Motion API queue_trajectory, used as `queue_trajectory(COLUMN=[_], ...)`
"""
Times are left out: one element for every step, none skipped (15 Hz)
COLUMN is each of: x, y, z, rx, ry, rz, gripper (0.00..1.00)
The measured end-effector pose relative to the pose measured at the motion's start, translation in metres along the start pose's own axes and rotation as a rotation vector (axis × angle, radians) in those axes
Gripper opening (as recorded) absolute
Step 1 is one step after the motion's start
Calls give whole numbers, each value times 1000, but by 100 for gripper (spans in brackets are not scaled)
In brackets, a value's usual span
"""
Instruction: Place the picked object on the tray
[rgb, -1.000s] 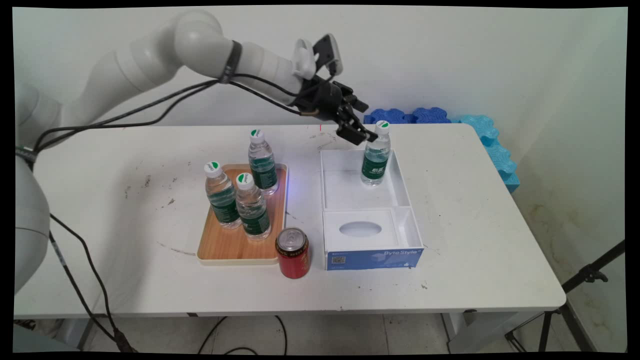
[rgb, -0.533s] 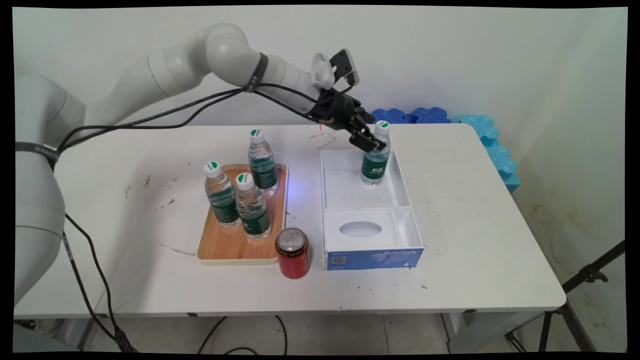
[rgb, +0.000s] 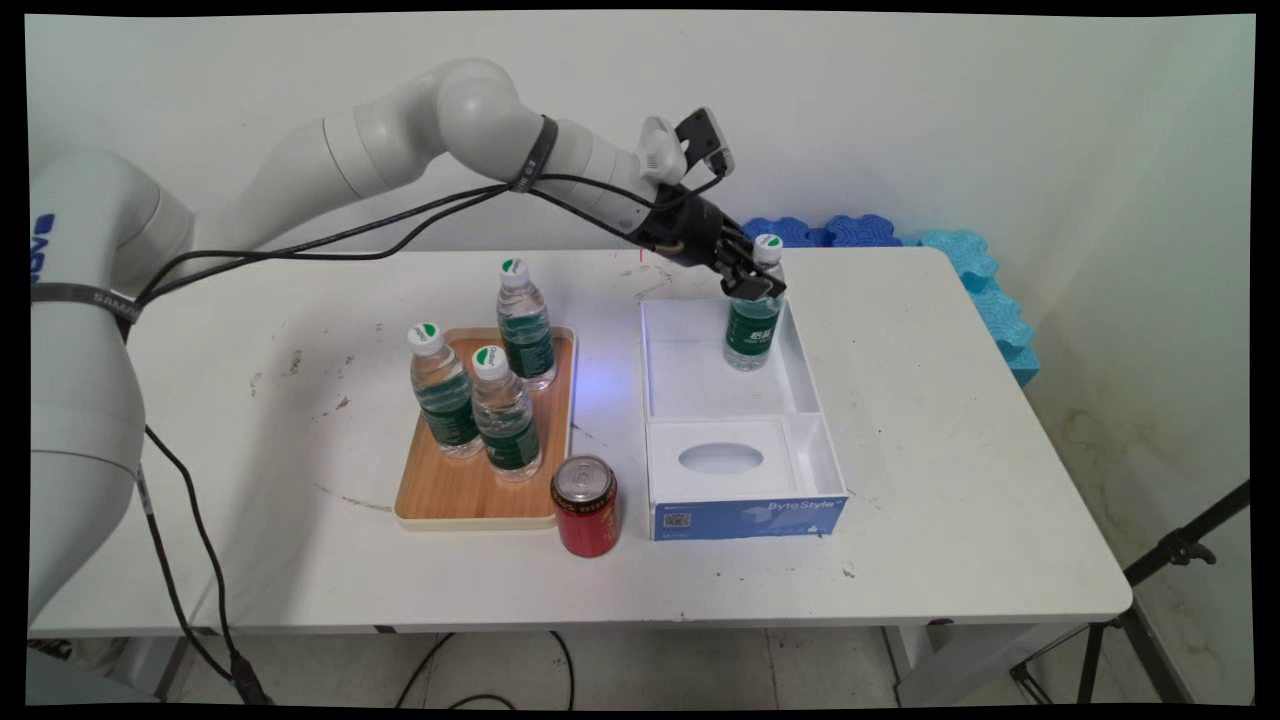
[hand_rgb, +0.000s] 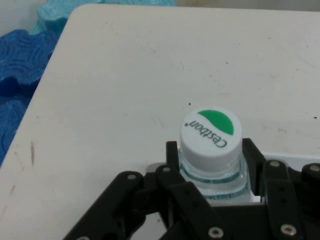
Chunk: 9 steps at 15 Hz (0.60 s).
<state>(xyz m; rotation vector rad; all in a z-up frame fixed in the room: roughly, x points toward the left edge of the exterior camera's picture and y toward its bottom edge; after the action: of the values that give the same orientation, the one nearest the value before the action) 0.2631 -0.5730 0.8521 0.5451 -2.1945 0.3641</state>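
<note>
Spreading widest is the white tabletop (rgb: 950, 420), carrying the open white box (rgb: 790, 400) right of the wooden tray (rgb: 440, 495). Inside the box's far compartment a water bottle (rgb: 752, 335) stands upright, long axis vertical. Around its neck, just under the cap (hand_rgb: 210, 138), sits the hand (rgb: 757, 284), fingers (hand_rgb: 254, 156) flanking both sides, seemingly closed on it.
</note>
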Motion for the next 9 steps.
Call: queue_trajectory(x=[1, 3, 5, 8, 11, 13, 16, 19, 22], y=[0, -1, -1, -1, 0, 0, 1, 2, 2], z=[-2, -8, -13, -22, -30, -37, -48, -61, -77], rx=[2, 5, 7, 9, 11, 12, 13, 15, 17], ry=[4, 14, 23, 36, 47, 54, 67, 82, 96], rz=[-2, -3, -3, -3, 0, 1, 5, 9, 16], gripper=[0, 0, 0, 0, 0, 0, 0, 0, 0])
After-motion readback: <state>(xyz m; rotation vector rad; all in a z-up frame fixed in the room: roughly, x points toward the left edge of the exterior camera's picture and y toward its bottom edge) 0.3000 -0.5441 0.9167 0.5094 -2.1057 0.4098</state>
